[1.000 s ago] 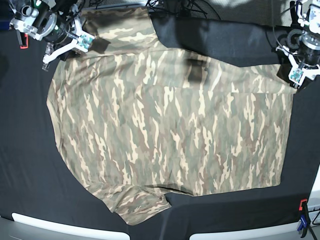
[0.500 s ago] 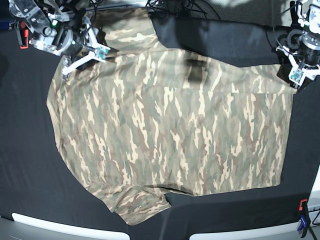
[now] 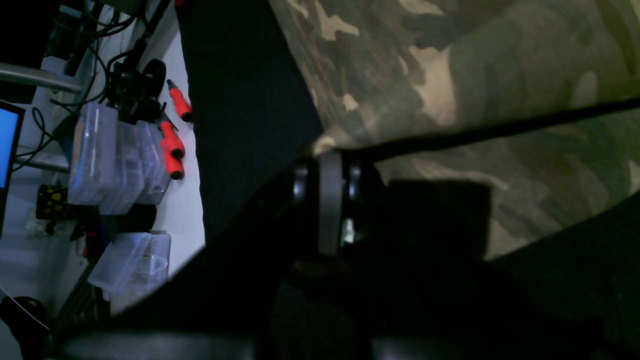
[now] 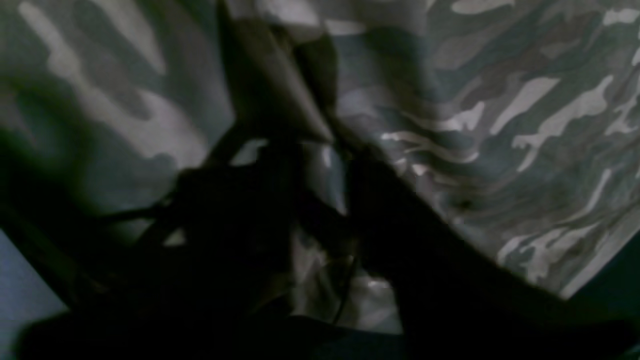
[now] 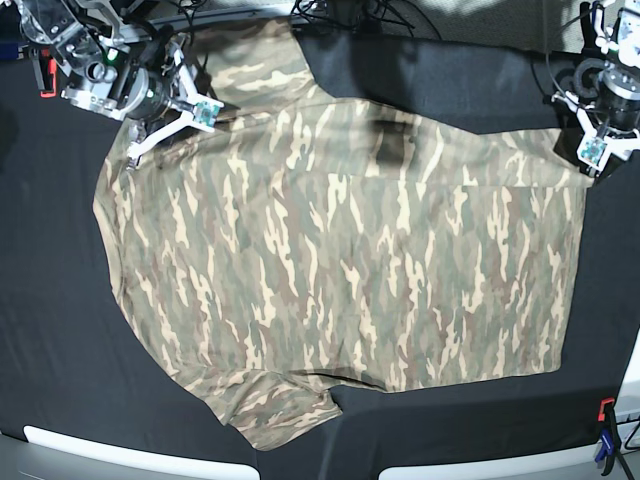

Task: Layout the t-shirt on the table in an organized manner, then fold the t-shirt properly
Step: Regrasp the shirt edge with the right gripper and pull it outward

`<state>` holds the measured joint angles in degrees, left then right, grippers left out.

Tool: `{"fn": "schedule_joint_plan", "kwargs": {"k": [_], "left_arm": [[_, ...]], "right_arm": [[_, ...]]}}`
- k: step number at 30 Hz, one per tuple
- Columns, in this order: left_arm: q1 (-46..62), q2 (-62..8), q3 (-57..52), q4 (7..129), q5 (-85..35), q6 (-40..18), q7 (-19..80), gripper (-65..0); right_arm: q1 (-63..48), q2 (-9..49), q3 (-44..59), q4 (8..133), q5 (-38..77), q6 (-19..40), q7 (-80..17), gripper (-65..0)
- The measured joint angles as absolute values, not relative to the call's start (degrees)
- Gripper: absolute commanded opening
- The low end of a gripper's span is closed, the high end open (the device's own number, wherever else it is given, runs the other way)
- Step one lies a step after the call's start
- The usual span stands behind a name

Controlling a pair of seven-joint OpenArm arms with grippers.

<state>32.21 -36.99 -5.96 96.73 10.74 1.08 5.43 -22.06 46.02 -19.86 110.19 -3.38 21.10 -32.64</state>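
Pincer states: left pincer [image 5: 592,152] clamped on the t-shirt's [image 5: 340,260] corner; right pincer [image 5: 165,125] unclear (too dark). Shirt lies spread on the counter [image 5: 50,330]; soft, light fabric, probably best gripped at hems.

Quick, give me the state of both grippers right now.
Left gripper: shut, pinching the corner of the t-shirt.
Right gripper: over the shirt's shoulder area; open or shut cannot be told.
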Motion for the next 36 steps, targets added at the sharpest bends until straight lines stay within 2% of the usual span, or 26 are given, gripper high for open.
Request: {"fn": "schedule_joint_plan", "kwargs": {"k": [1,2,7,13,15,19,27,36], "left_arm": [[32.2,-37.0,-6.0,96.7,10.7,1.1,5.5,-65.0],[32.2,-37.0,-6.0,96.7,10.7,1.1,5.7,-65.0],[32.2,-37.0,-6.0,96.7,10.7,1.1,5.7,-65.0],[32.2,-37.0,-6.0,96.7,10.9,1.1,5.9,-65.0],[32.2,-37.0,-6.0,96.7,10.8,1.1,5.8,-65.0],[32.2,-37.0,-6.0,96.7,10.7,1.1,6.0,-65.0],[32.2,-37.0,-6.0,96.7,10.8,0.9,5.7,-65.0],[31.6,-37.0,-6.0,96.7,13.7,0.9,5.0,-65.0]], "right_arm": [[-22.1,46.0,-19.9,110.1,-3.4,21.1,-32.7,-63.7],[-22.1,46.0,-19.9,110.1,-3.4,21.1,-32.7,-65.0],[-22.7,46.4,-19.9,113.0,-3.5,20.9,-36.6,-65.0],[-27.8,49.9,-19.8,122.5,-8.2,20.6,-38.9,-65.0],[-28.6,49.8,-19.7,123.7,-11.5,17.9,-38.8,-65.0],[-28.3,49.8,-15.8,123.8,-13.3,12.1,-38.7,-65.0],[-27.6,49.2,-6.1,123.8,-7.0,12.2,-36.5,-65.0],[-19.3,44.7,-6.0,115.7,-4.4,12.3,-31.3,-65.0]]}}
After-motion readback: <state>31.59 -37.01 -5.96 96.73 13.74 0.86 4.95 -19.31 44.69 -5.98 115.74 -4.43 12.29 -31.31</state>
